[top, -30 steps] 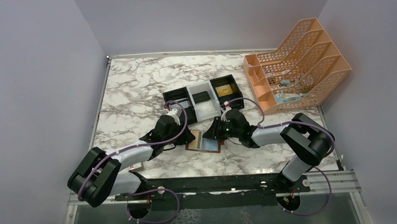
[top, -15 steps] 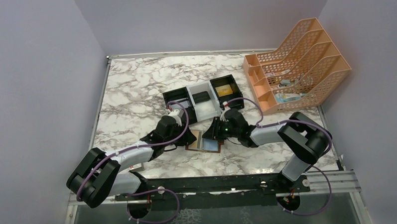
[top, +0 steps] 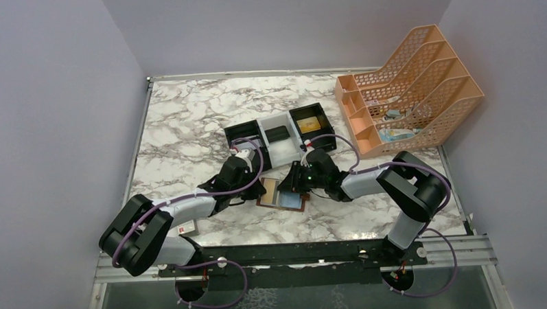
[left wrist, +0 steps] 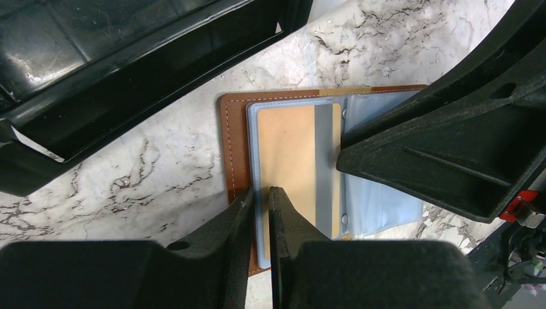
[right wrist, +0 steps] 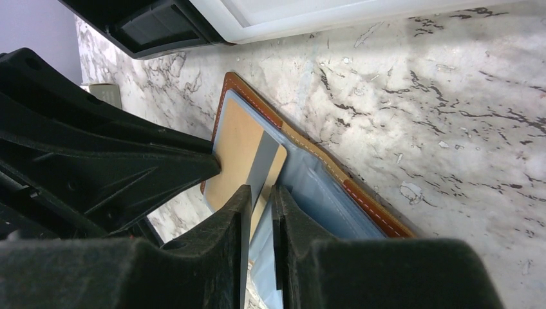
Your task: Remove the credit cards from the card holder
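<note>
The brown leather card holder [top: 284, 195] lies open on the marble table between my two grippers. A gold card with a grey stripe [left wrist: 290, 148] sits in its left blue-grey pocket and also shows in the right wrist view [right wrist: 238, 148]. My left gripper [left wrist: 261, 191] is closed on the pocket's left edge of the card holder [left wrist: 235, 129]. My right gripper [right wrist: 261, 188] is closed on the gold card's striped edge by the spine. In the top view the left gripper [top: 264, 189] and right gripper [top: 294, 188] face each other over the holder.
A black-white-black tray [top: 259, 123] stands just behind the holder, with a dark card [top: 277, 134] in its white part and a gold card [top: 309, 124] in its right part. An orange file rack [top: 412, 88] stands at the back right.
The left arm has kept its gripper at the holder while its elbow has moved in. More of the gold card now shows between the grippers. The right arm has barely moved.
</note>
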{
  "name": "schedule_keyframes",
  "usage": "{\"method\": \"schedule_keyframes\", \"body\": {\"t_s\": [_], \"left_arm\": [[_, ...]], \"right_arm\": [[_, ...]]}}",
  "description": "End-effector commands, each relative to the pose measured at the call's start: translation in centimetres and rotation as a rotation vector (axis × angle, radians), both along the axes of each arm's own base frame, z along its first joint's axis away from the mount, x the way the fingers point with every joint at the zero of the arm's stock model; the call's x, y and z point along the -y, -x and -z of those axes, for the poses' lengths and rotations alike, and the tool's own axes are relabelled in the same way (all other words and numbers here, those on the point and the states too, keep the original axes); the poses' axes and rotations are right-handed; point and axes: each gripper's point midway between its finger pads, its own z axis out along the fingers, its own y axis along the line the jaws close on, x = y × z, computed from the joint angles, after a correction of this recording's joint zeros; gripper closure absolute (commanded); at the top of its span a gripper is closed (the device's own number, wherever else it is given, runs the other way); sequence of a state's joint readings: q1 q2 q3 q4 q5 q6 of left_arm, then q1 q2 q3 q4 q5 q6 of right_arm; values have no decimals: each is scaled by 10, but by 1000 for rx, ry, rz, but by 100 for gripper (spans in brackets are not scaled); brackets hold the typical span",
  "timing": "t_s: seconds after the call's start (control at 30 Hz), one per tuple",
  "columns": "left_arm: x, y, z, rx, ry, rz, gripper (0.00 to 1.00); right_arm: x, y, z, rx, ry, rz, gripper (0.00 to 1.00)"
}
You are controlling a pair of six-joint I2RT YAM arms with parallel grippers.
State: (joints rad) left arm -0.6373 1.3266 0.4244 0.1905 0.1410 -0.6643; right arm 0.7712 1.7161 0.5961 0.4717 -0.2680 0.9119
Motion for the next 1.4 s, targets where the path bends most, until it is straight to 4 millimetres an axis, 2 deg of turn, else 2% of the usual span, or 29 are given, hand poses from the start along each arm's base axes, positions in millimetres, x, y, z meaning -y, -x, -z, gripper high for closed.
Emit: {"method": "schedule_keyframes", "body": {"t_s": [0.0, 0.13, 0.27, 0.4, 0.67, 1.0, 1.23, 1.37], "left_arm": [[-6, 5, 6, -16, -51, 8, 86], [-3, 7, 1, -10, -39, 25, 89], [12, 18, -5, -3, 43, 122, 92], [7, 20, 4, -28, 7, 108, 95], [-3, 12, 5, -23, -45, 46, 100], [-4, 11, 1, -20, -35, 24, 100], [-5, 11, -3, -9, -20, 14, 100], [-5, 12, -6, -5, -12, 8, 100]], "right_arm": [[-4, 2, -2, -3, -17, -12, 82], [-9, 5, -12, 4, -69, -27, 85], [-14, 10, -20, -7, -136, -48, 94], [-13, 9, -19, -11, -125, -47, 98], [-1, 3, -27, 3, -120, -25, 99], [19, -2, -23, 0, -87, -1, 99], [6, 7, -27, -14, -122, -100, 89], [8, 5, -20, -14, -77, -43, 80]]}}
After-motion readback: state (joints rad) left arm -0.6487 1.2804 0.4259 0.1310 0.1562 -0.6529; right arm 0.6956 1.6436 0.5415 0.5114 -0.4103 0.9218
